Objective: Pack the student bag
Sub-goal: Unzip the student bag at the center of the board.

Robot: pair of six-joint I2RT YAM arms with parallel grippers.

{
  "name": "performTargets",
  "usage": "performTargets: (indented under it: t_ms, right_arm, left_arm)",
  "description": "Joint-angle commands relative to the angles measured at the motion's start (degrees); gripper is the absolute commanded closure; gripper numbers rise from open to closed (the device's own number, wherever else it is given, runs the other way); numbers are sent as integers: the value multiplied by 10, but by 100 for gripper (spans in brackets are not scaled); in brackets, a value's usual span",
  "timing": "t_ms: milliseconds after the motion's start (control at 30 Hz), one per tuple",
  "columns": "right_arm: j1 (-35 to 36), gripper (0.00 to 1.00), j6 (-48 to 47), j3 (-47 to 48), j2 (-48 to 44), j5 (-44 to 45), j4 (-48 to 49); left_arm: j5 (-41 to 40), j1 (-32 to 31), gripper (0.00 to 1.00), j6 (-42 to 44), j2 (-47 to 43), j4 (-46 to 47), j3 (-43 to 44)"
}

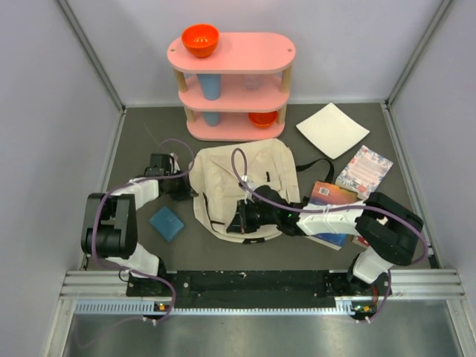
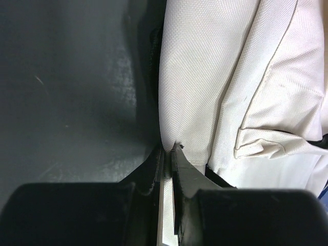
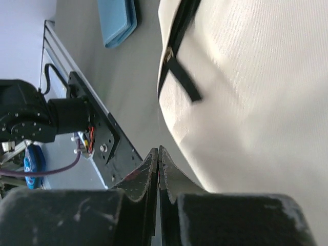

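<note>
The student bag lies flat mid-table, a cream fabric backpack with dark zippers and a black strap trailing to its right. My left gripper is at the bag's left edge. In the left wrist view that gripper is shut on a fold of the bag's cream fabric, which runs back between the jaws. My right gripper hovers at the bag's near edge. Seen from the right wrist, the right gripper is shut with nothing visible in it, just left of the bag.
A blue flat case lies left of the bag, and shows too in the right wrist view. Three books lie to the right, a white square sheet behind them. The pink shelf holds an orange bowl.
</note>
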Motion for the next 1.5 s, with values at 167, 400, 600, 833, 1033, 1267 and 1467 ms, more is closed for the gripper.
performTargets:
  t_ms: [167, 400, 600, 833, 1033, 1267, 1467]
  right_arm:
    - [14, 92, 9, 10, -17, 29, -6]
    - [6, 46, -32, 153, 70, 53, -93]
    - [-30, 44, 0, 198, 119, 2, -133]
    - [-14, 40, 133, 118, 108, 7, -52]
    - [10, 39, 228, 101, 137, 31, 31]
    - [10, 42, 308, 70, 164, 59, 102]
    - [9, 49, 355, 52, 195, 65, 179]
  left_arm:
    - [-14, 19, 100, 10, -5, 39, -5]
    - [8, 18, 100, 14, -10, 47, -32]
    - [11, 18, 100, 16, -13, 50, -38]
    - [32, 18, 48, 6, -38, 52, -51]
    - [46, 18, 21, -4, -105, 48, -85]
    - [85, -13, 20, -31, -135, 83, -124]
    - [88, -27, 37, -48, -111, 111, -138]
